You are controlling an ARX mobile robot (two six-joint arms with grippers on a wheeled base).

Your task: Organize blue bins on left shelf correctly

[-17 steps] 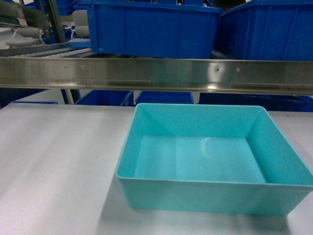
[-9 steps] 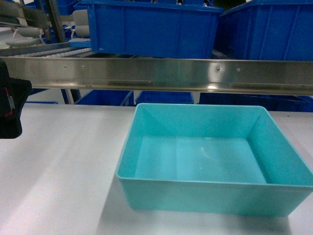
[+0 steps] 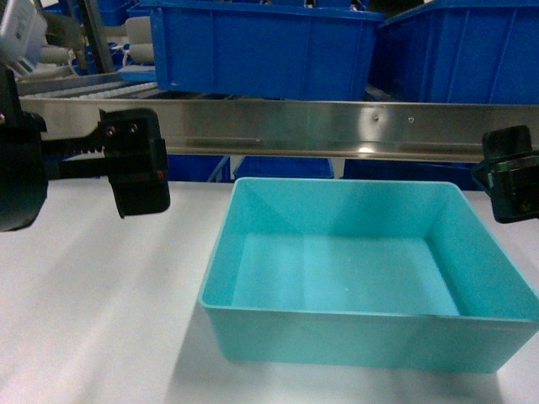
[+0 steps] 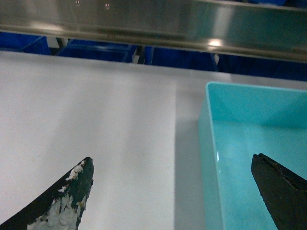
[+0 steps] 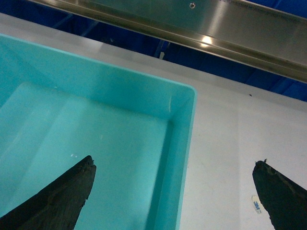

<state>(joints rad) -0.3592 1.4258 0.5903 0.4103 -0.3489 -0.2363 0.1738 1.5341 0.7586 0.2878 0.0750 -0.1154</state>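
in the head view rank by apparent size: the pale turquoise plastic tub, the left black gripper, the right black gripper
1. Pale turquoise plastic tub, clearly largest.
2. Left black gripper, though it sits nearer the camera, inflating its look.
3. Right black gripper, partly cut off by the frame edge.

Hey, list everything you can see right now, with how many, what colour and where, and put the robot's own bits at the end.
Turquoise tub: one, pale turquoise, empty, on the white table, centre-right.
White table: one, white, under the tub.
Steel shelf rail: one, shiny stainless steel, running across above the table's far edge.
Royal-blue crates: at least two, royal blue, on the shelf above the rail; more blue shows below the rail.
White roller tracks: white, upper left on the shelf; count unclear.
Small white sticker: one, white, on the table right of the tub.
Left gripper: one, black, open, in the air left of the tub.
Right gripper: one, black, open, in the air above the tub's right side.
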